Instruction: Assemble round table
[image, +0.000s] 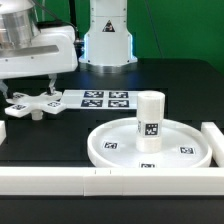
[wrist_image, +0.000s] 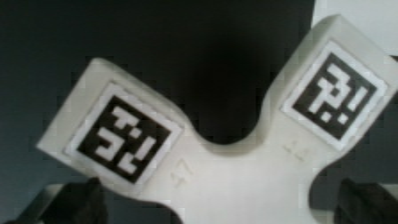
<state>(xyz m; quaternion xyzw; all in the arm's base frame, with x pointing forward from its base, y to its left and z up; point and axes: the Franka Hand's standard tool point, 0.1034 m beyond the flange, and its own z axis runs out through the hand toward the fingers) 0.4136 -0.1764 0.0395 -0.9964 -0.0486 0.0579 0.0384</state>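
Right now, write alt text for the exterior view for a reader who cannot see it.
The open gripper hangs over the cross-shaped foot at the exterior view's left, on a black table. The post stands upright at the centre of the round disc; the marker board lies behind, white rails in front.

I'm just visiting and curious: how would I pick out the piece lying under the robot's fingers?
Start at the big round disc with the post standing in it, then look toward the exterior view's left, beside the flat marker board. There, below the arm's fingers, lies the cross-shaped foot: the only white piece with four stubby arms.
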